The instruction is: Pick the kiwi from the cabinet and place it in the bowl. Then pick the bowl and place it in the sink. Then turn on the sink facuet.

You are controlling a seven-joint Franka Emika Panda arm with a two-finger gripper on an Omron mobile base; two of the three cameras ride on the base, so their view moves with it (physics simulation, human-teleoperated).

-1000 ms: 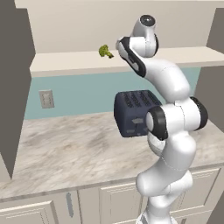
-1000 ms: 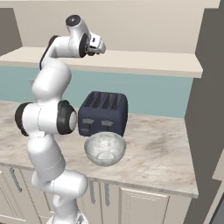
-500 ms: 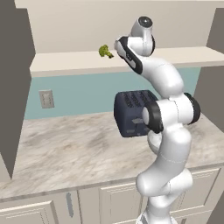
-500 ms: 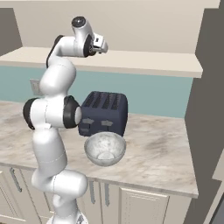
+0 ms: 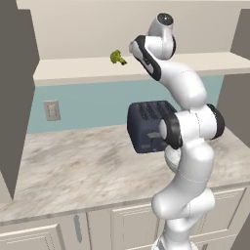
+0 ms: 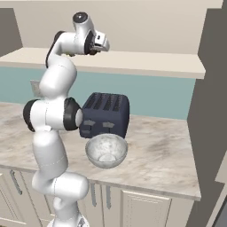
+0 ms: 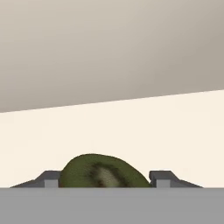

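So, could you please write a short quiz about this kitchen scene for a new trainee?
1. True or false: the bowl stands on the counter in front of the toaster.
2. What lies between the fingertips of the hand? A) the kiwi B) a spoon C) a cup
3. Fill in: the broccoli sits on the cabinet ____.

Key: 1 true; 2 A; 3 shelf.

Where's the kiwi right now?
In the hand view, the kiwi is held just above the cabinet shelf board, between the gripper fingertips.
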